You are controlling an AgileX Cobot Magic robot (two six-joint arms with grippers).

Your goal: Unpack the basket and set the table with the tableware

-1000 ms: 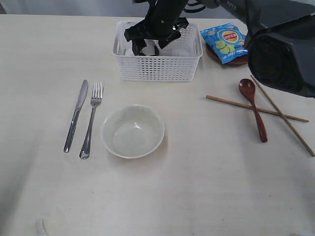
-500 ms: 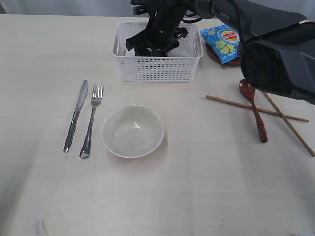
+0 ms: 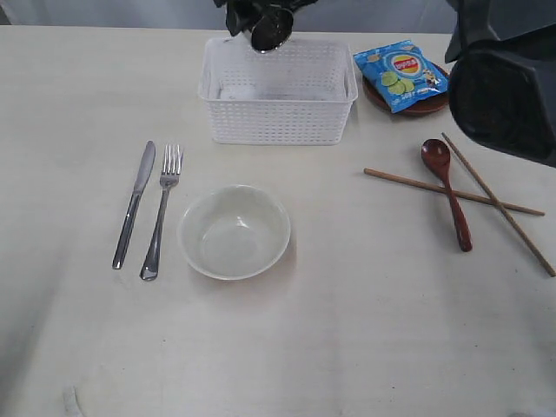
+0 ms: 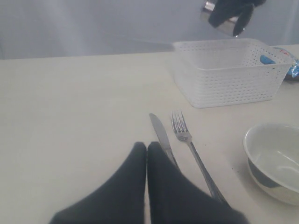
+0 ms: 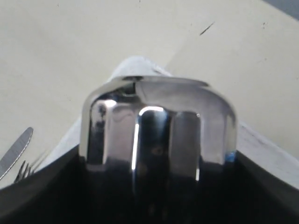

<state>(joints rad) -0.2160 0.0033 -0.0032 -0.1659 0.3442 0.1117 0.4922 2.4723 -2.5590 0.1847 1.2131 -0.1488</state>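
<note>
R gripper [image 3: 263,17], top centre of exterior view, is clamped on the small steel cup [image 3: 272,33] and holds it just above the basket [image 3: 278,113]; prob. en route to a spot on the table [image 3: 365,330]. Basket interior looks empty, tho near wall hides some floor. L gripper [image 4: 147,182]: fingers pressed together, nothing in them, parked out of exterior view. White bowl [image 3: 234,232], frame centre, is empty. Blue snack bag [image 3: 401,74] lies on the brown plate [image 3: 426,110], upper right, so I'd say the plate can't be set yet.
</note>
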